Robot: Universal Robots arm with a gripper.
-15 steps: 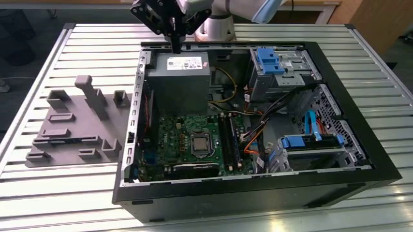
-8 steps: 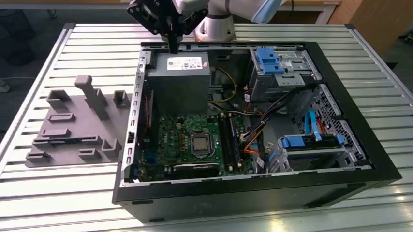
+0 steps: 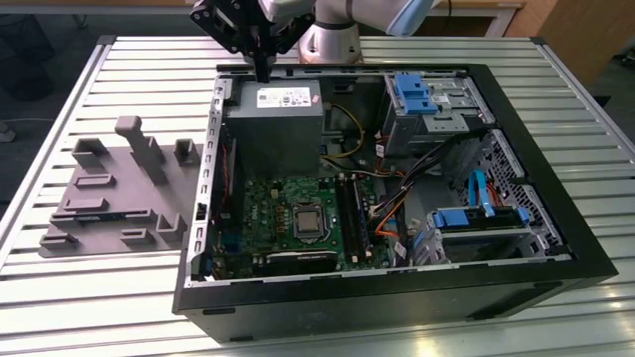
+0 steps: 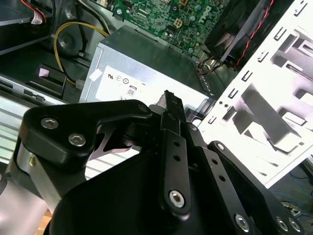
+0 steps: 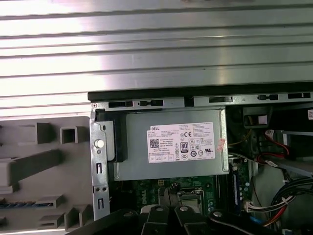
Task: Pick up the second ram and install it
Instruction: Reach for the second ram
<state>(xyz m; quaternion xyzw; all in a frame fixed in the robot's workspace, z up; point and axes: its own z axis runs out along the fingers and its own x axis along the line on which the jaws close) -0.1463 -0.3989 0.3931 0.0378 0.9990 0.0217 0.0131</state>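
Observation:
My gripper (image 3: pixel 263 73) hangs over the back edge of the open computer case (image 3: pixel 555 245), just above the grey power supply (image 3: pixel 273 123). Its black fingers (image 4: pixel 171 115) look pressed together with nothing between them. A thin blue-green strip that looks like the second ram (image 5: pixel 25 204) lies edge-up in a slot of the grey holder tray (image 3: pixel 109 201), well away from the gripper, on the exterior view's left of the case. The green motherboard (image 3: pixel 273 212) lies in the case bottom, and its long black memory slots (image 3: pixel 349 216) run beside the processor socket.
The case stands on a slatted metal table (image 3: pixel 119 74). Blue drive caddies (image 3: pixel 412 93) and bundles of orange and black cables (image 3: pixel 397 208) fill the case on the exterior view's right. The holder tray has raised posts (image 3: pixel 139 145).

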